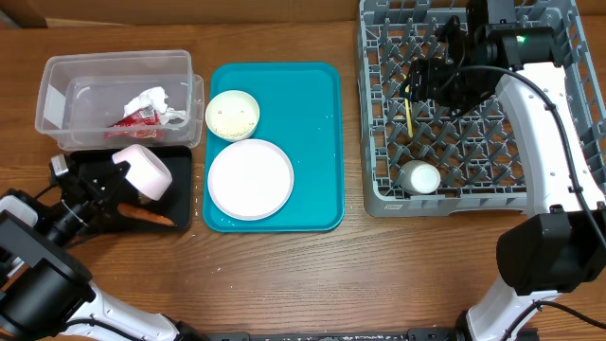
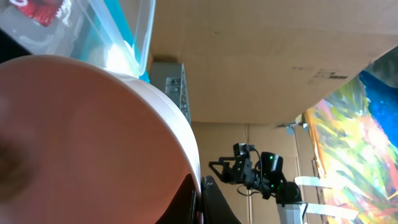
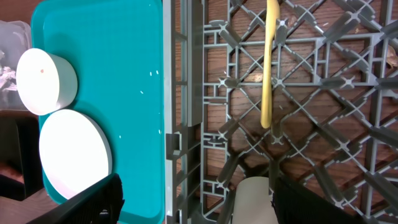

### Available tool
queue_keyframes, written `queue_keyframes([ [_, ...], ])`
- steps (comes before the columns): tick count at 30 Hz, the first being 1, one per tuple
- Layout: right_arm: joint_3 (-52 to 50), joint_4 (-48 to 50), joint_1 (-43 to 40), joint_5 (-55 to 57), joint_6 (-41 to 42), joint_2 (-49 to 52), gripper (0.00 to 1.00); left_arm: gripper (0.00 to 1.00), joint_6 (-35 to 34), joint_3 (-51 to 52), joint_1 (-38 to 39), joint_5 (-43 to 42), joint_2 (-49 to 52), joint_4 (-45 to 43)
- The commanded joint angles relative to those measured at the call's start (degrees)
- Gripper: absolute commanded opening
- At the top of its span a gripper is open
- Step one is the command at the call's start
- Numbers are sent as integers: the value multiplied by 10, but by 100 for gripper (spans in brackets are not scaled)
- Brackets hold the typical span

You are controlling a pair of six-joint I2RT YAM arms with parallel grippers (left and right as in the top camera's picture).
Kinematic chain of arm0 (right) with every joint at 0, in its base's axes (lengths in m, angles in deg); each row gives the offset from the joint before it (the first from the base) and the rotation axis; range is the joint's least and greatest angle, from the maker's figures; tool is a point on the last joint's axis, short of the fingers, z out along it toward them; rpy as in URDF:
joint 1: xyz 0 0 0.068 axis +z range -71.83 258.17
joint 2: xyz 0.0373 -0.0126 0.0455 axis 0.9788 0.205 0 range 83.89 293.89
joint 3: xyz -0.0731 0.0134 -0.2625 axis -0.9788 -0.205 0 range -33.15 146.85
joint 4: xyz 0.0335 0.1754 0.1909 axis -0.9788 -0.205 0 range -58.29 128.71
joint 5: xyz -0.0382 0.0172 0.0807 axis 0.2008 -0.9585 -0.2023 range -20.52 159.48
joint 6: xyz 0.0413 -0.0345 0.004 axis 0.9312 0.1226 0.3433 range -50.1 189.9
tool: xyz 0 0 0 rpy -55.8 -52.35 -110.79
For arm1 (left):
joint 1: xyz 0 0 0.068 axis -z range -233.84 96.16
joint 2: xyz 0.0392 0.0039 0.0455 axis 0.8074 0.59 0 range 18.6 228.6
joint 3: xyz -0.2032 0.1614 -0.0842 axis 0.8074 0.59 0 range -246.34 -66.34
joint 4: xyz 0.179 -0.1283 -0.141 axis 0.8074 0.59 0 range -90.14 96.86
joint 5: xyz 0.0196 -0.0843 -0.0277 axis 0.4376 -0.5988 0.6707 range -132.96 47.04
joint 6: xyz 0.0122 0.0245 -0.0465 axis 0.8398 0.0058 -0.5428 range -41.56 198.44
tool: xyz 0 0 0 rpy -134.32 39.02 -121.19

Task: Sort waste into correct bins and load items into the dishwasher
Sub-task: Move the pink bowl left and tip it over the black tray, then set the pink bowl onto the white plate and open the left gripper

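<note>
Over the black tray (image 1: pixel 183 185), the left gripper (image 1: pixel 118 169) clamps a tilted bowl (image 1: pixel 144 171).
Light, stiff and slick by the look, best pinched at the rim; the right gripper (image 1: pixel 424 80) hangs spread wide above the rack (image 1: pixel 379 204).

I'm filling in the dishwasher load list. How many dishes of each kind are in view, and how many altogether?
Bowls: 2, tilted bowl and upright bowl
Plate: 1
Cup: 1
Spoon: 1
Total: 5
</note>
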Motion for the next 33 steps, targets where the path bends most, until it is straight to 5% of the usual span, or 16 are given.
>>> queue_keyframes([
  [1, 16, 0, 3, -3, 0, -16, 79, 4, 16, -23, 3, -23, -1, 0],
  [9, 16, -1, 3, -3, 0, -16, 80, 4, 45, -91, 14, -16, -3, 44],
  [13, 16, -1, 3, -3, 0, -16, 80, 4, 125, -194, 56, 17, -13, 143],
  [17, 16, -1, 3, -3, 1, -16, 80, 4, 123, -324, 136, 76, -19, 187],
  [22, 16, -1, 3, -3, 1, -16, 80, 4, -15, -432, 276, 223, -19, 134],
  [27, 16, -2, 3, -3, 1, -16, 80, 4, -249, -450, 442, 515, -19, 27],
  [33, 16, -2, 3, -3, 0, -16, 80, 4, -337, -450, 603, 757, -14, 7],
])
